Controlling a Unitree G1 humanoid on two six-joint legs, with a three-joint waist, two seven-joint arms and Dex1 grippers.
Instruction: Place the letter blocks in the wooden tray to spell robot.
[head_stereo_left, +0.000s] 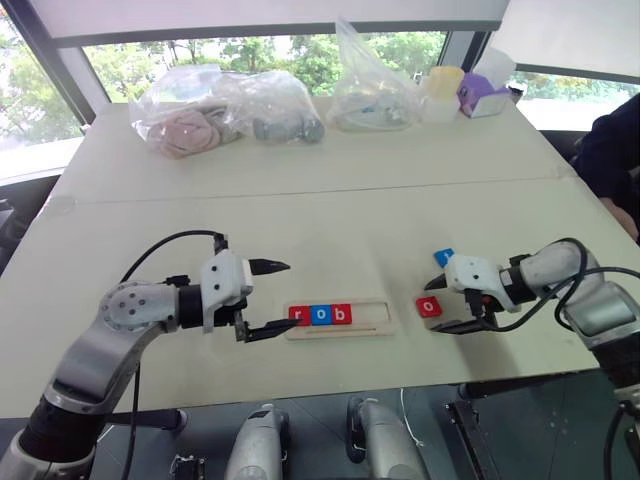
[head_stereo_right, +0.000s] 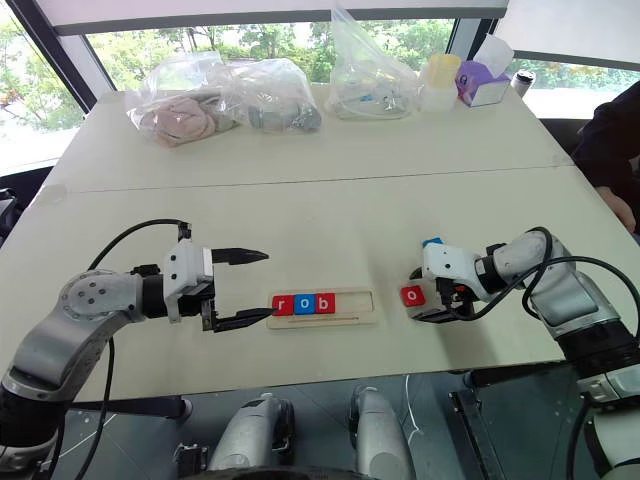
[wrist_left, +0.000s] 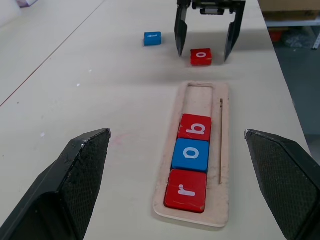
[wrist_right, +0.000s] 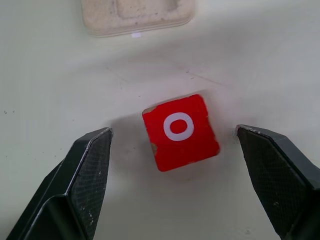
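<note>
The wooden tray (head_stereo_left: 372, 317) lies near the table's front edge. Its left part holds a red r (head_stereo_left: 298, 314), a blue o (head_stereo_left: 320, 314) and a red b (head_stereo_left: 341, 313) side by side, and its right part is bare. A loose red o block (wrist_right: 180, 131) lies flat on the table to the right of the tray. My right gripper (head_stereo_left: 434, 306) is open, pointing down, with a finger on either side of this block and clear of it. A blue t block (head_stereo_left: 444, 257) lies just behind it. My left gripper (head_stereo_left: 290, 295) hovers open at the tray's left end, holding nothing.
Clear plastic bags (head_stereo_left: 225, 108) of items, a yellow cup (head_stereo_left: 441, 92) and a purple box (head_stereo_left: 483, 95) stand along the table's far side. A person's dark sleeve (head_stereo_left: 612, 160) is at the right edge. A seam (head_stereo_left: 300, 195) crosses the table.
</note>
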